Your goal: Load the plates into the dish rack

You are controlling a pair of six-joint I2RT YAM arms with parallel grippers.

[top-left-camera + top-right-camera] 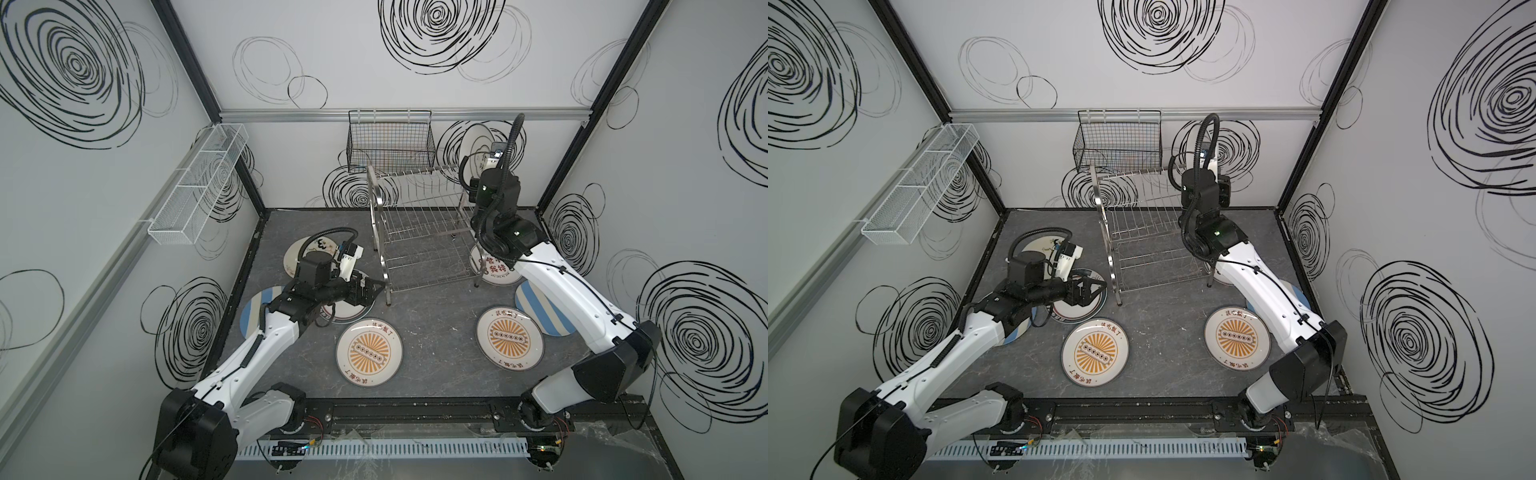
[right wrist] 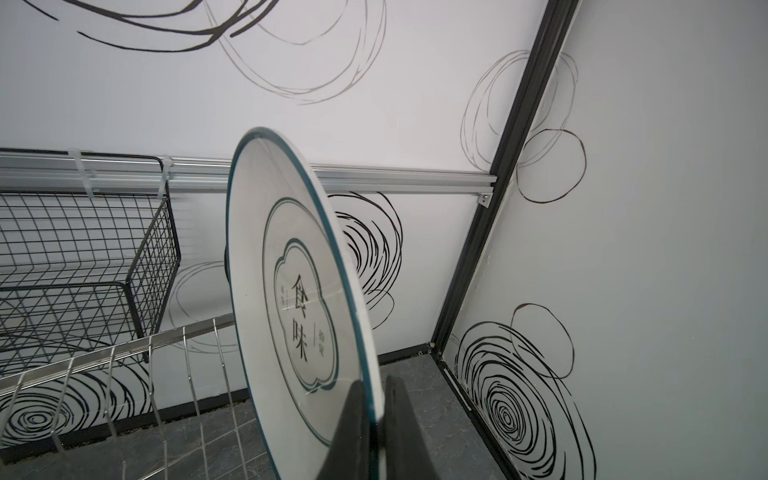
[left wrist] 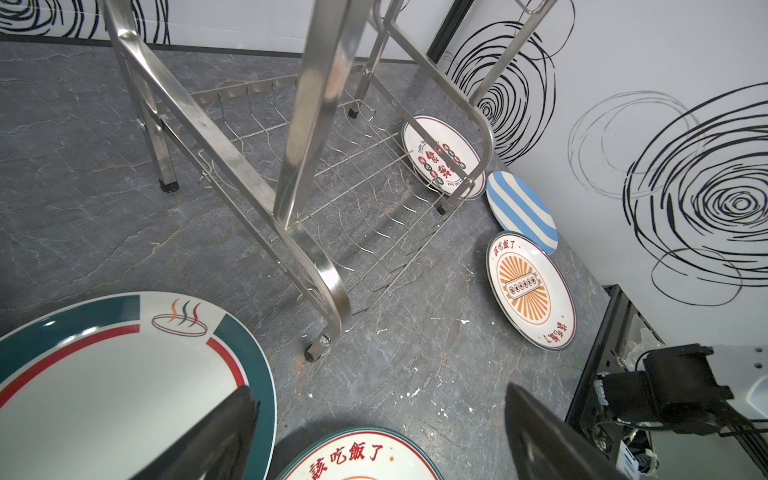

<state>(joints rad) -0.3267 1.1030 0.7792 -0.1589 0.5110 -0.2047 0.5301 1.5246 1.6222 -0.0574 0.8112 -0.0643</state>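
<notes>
Pinching round teal-rimmed white ceramic plate (image 2: pixel 291 270) in right gripper (image 2: pixel 376 399) jaws at two o'clock of shiny steel wire dish rack (image 1: pixel 419 232), edge-on for slotting; left gripper (image 3: pixel 378 388) jaws spread.

The shiny steel wire dish rack (image 1: pixel 385 274) stands far-centre, before the wall-hung black wire basket (image 1: pixel 390 145). Left of it lies the teal-rimmed white plate (image 3: pixel 104 365), the cream round plate (image 1: pixel 293 259) behind, the left blue-striped plate (image 1: pixel 253 309) further left. By its near right foot lie the red-lettered white plate (image 1: pixel 496 272) and, nearer, the right blue-striped plate (image 1: pixel 540 307). Nearest lie the left orange sunburst plate (image 1: pixel 369 353) and the right orange sunburst plate (image 1: pixel 510 338). The thin-edged white plate (image 2: pixel 291 291) stands on edge, raised at the rack's far right corner.
</notes>
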